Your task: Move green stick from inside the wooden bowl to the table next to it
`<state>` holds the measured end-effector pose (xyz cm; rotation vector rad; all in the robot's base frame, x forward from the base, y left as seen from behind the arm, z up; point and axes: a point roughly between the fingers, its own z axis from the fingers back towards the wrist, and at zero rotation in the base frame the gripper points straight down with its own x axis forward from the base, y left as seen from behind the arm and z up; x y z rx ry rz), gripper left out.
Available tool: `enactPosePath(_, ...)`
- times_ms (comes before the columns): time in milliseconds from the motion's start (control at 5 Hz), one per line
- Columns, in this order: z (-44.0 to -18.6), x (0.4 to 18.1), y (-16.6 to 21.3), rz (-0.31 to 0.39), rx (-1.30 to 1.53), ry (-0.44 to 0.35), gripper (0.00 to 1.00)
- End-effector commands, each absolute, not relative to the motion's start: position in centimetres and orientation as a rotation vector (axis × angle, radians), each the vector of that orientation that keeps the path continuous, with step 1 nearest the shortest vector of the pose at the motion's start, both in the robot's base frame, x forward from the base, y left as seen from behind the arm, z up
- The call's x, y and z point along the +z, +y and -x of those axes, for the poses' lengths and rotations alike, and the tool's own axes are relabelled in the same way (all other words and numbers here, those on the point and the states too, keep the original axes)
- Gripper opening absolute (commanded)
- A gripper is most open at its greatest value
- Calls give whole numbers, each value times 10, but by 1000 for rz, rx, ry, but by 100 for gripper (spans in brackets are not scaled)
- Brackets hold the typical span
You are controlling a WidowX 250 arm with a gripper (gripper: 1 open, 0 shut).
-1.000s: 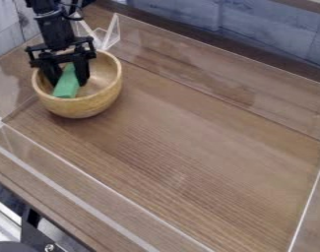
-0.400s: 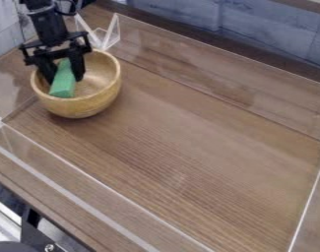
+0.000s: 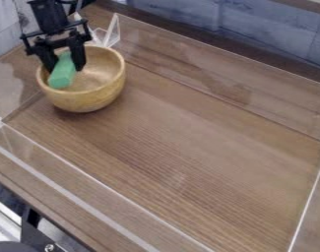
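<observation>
The table [image 3: 202, 138] presents a brown wood-grain surface bordered by low clear walls. The wooden bowl [image 3: 100, 96] stands upright near a corner. The green stick [image 3: 62, 73] is tilted at the bowl's far-left side, its lower end within the rim. The black gripper [image 3: 60, 46] is positioned above, its claw grasping the stick's upper part between the fingers. Exact contact between stick and bowl cannot be determined.

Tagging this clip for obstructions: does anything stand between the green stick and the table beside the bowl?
Yes, the wooden bowl's raised rim: the green stick is still inside, so it probably has to clear that. Nothing else visible stands between it and the bare table to the right in the picture.
</observation>
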<state>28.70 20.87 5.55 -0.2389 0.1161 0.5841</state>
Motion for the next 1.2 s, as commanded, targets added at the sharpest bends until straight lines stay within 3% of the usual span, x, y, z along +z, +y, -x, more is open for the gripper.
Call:
enactPosePath(0, -292, 92, 220, 208, 562, 49, 0)
enactPosePath(600, -286, 124, 212, 213, 518, 54, 0)
enactPosePath(800, -290, 127, 210, 214, 487, 58, 0)
enactPosePath(1000, -291, 136, 187, 227, 334, 59, 0)
